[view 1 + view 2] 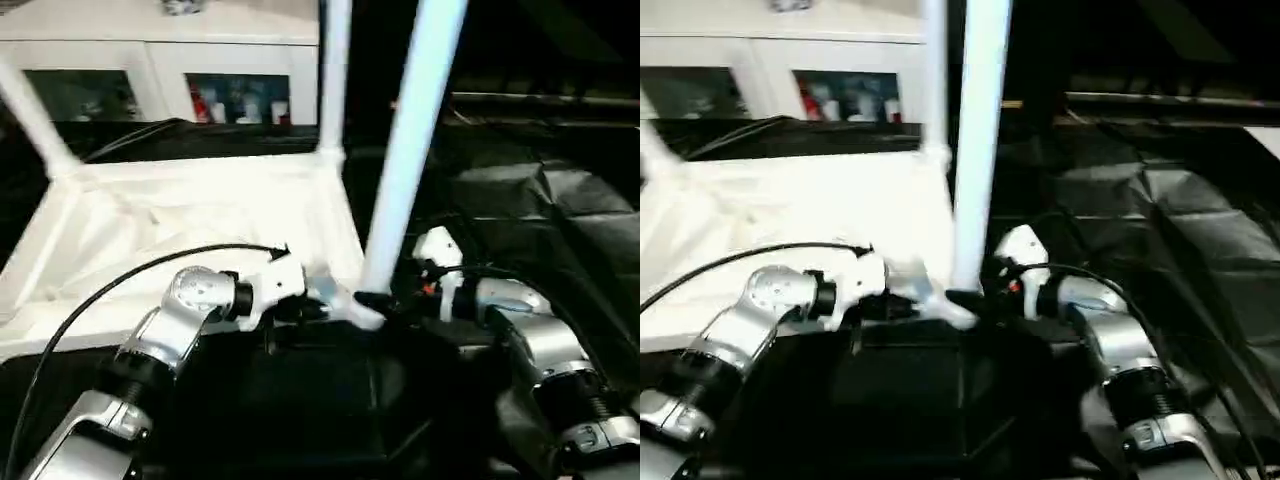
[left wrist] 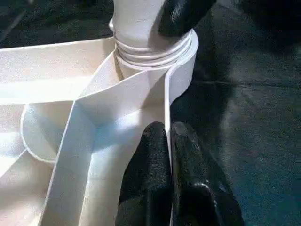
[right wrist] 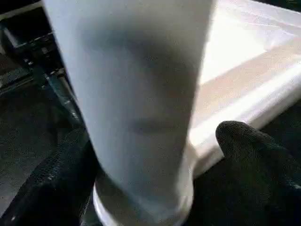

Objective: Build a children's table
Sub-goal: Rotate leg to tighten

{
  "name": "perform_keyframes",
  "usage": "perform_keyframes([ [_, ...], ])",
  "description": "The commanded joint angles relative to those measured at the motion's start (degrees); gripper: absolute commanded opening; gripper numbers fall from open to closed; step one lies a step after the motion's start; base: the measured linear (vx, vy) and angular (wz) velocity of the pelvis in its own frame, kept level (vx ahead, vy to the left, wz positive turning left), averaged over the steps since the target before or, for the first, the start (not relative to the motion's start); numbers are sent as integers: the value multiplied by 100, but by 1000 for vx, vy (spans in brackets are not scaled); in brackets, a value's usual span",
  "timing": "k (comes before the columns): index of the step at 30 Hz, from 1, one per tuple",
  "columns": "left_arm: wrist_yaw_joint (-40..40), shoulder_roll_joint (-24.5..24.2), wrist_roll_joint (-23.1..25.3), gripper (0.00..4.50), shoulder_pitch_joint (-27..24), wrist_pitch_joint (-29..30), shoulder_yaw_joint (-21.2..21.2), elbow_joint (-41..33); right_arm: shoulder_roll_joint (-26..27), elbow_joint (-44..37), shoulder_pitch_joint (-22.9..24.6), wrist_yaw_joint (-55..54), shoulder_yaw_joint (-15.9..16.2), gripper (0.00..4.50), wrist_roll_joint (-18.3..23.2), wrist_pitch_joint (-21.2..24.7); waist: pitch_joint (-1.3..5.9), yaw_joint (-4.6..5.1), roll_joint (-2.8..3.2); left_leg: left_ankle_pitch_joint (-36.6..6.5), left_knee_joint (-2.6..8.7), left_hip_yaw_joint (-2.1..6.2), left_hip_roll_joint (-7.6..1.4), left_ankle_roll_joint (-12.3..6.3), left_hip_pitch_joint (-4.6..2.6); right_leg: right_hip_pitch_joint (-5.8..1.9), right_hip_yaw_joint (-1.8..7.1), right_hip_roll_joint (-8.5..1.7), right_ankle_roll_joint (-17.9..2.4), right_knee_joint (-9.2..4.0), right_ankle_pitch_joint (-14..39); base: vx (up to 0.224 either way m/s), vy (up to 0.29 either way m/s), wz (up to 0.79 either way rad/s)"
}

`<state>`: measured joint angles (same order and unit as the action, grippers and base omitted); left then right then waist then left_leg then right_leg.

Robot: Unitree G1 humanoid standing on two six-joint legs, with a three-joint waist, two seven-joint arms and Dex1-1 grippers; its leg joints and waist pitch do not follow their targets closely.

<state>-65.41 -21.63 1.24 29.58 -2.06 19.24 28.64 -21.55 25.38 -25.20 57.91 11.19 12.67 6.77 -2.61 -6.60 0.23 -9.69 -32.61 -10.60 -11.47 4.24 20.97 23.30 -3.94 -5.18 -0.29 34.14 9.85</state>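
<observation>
The tabletop (image 1: 190, 215) is lying underside-up on the dark bench (image 1: 330, 400), the left gripper (image 2: 169, 141) pinching its rim wall by the near corner socket, while the right gripper (image 3: 155, 155) is standing wide around the upright leg (image 1: 410, 150) seated there.

The scene is dim overall, with the dark floor (image 1: 560, 220) nearly black while the white tabletop (image 1: 180, 210) glares so brightly that its ribs wash out. The near leg (image 1: 410, 150) takes a bluish cast and is smeared by motion blur, as are the far leg (image 1: 333, 75) and the cabinet (image 1: 150, 60) behind. Close up, the leg (image 3: 141, 94) is out of focus with a soft grey shadow across it, while the socket (image 2: 155, 47) is sharp, lit from above, with shade in the ribs.
</observation>
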Motion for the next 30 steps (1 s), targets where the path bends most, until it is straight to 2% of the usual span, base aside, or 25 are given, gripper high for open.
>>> perform_keyframes([
  [1, -162, 52, -126, 0, -85, -54, 154, -27, -90, -126, 50, 99, 76, 411, -91, 66, 349, 6, -26, -1476, 363, 29, -185, -195, -72, -272, 234, -292, -1207, -377, 1297, 0, 0, 0],
  [4, -123, 42, -73, 0, -68, -68, 110, 21, -163, -182, 118, 298, 215, 411, -223, 46, 347, -3, -39, -1445, 363, 36, -178, -181, -54, -281, 234, -297, -1127, -378, 1358, 0, 0, 0],
  [7, -134, 33, -68, 0, -71, -37, 103, 3, -169, -167, 123, 278, 211, 411, -220, 42, 348, 1, -64, -1379, 355, 32, -172, -200, -47, -283, 237, -300, -1100, -379, 1361, 0, 0, 0],
  [10, -139, 36, -63, 0, -89, -9, 92, -29, -161, -157, 109, 231, 186, 411, -209, 71, 354, 1, -55, -1307, 348, 33, -173, -218, -45, -283, 234, -296, -1112, -368, 1311, 0, 0, 0],
  [15, -148, 32, -55, 0, -107, -2, 81, -39, -102, -135, 73, 233, 106, 374, -143, 117, 359, -3, -66, -1253, 341, 31, -172, -240, -43, -287, 232, -296, -1128, -358, 1254, 0, 0, 0],
  [18, -155, 16, -63, 0, -127, 5, 77, -59, -86, -174, 97, 297, 102, 334, -117, 144, 359, -5, -74, -1230, 337, 30, -171, -261, -39, -289, 230, -296, -1123, -353, 1257, 0, 0, 0],
  [20, -174, 1, -70, 0, -148, 27, 77, -82, -83, -195, 117, 340, 125, 334, -103, 158, 364, -7, -83, -1179, 331, 29, -168, -270, -33, -296, 232, -300, -1123, -347, 1227, 0, 0, 0],
  [25, -266, -52, -70, 0, -205, 111, 109, -122, -65, -151, 170, 382, 173, 281, -104, 177, 365, -4, -68, -1146, 328, 30, -169, -272, -33, -295, 228, -296, -1134, -343, 1198, 0, 0, 0],
  [28, -292, -71, -52, 0, -222, 133, 133, -126, -49, -92, 189, 322, 182, 274, -150, 174, 363, -4, -72, -1164, 326, 26, -166, -271, -36, -293, 229, -296, -1134, -346, 1213, 0, 0, 0],
  [30, -103, -18, 31, 0, -212, 206, 126, -47, 113, 262, 174, -213, 133, 272, -377, 44, 353, 7, -48, -1234, 339, 29, -168, -234, -43, -275, 226, -295, -1137, -358, 1299, 0, 0, 0],
])
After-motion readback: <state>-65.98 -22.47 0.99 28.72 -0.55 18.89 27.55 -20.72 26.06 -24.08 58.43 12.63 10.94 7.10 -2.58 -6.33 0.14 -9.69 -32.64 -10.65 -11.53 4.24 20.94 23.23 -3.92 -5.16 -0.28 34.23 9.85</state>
